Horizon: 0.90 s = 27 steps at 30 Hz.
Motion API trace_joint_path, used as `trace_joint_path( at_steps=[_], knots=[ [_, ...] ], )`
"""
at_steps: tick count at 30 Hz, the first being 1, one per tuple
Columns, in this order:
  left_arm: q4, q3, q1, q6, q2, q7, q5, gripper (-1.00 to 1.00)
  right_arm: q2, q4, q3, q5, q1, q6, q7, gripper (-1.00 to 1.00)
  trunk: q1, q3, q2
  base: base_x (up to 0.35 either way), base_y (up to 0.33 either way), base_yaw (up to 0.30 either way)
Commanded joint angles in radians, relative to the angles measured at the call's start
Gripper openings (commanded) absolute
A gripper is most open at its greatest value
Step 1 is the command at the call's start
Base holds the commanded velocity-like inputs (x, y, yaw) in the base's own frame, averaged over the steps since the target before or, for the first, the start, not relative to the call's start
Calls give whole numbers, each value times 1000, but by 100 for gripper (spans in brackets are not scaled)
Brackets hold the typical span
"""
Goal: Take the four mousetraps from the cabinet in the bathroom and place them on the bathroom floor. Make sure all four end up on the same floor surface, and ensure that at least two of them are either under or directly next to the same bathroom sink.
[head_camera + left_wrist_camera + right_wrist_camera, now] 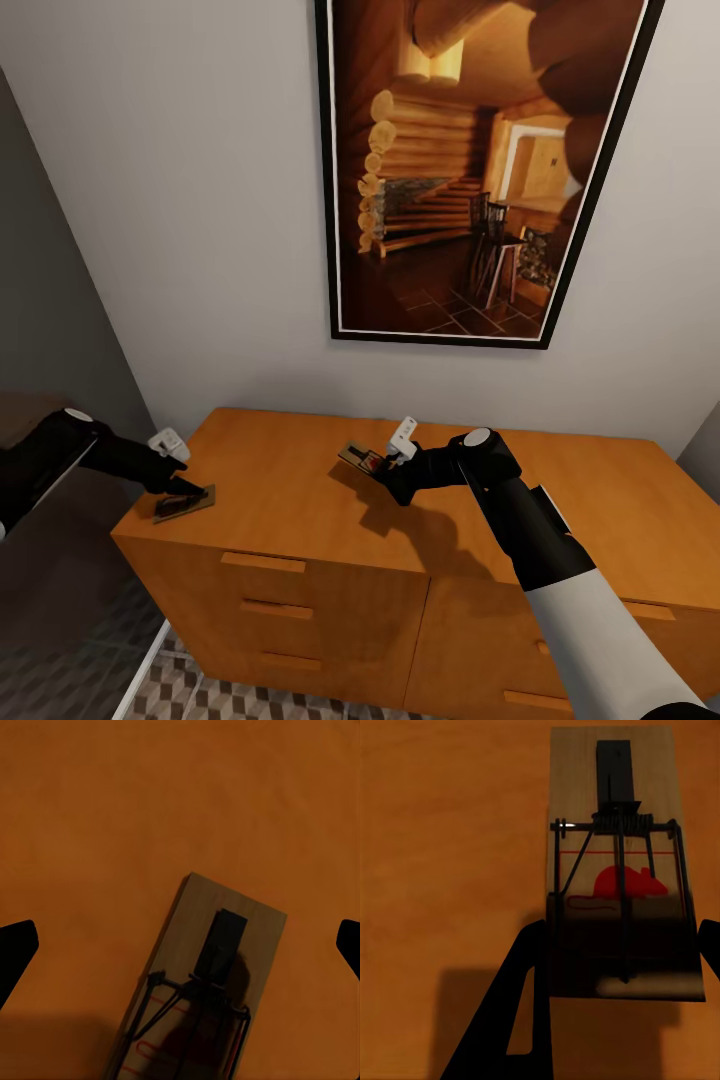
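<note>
— Where are we in the job?

— Pick-up stage, I'd say. I'm at the cabinet (300,480), one mousetrap per arm, none on the floor yet.

— Start with the left.

— The left gripper (185,487) is down at the left mousetrap (185,503), near the cabinet top's left corner. From the left wrist the trap (206,982) lies flat between the fingertips (16,952), which stand wide apart, clear of both long edges. Next I'd squeeze them onto it.

— And the right?

— The right gripper (385,472) pinches the right mousetrap (357,459). From the right wrist the board (619,862) sits between the fingers (521,1020), sticking out ahead of them, lifted above its own shadow. Then I'd judge both go to the floor by the sink.
</note>
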Motion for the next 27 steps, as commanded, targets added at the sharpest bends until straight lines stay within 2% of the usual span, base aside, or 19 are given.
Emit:
trace_joint_path(
  at_steps=[1,27],
  knots=[
    [-1,-3,0,9,1,-2,2,100,1,-1,-1,6,-1,8,9,-100,0,-1,-1,0,0,0],
    [20,-3,4,0,1,-2,1,100,1,-2,-1,6,-1,8,9,-100,0,-1,-1,0,0,0]
  ],
)
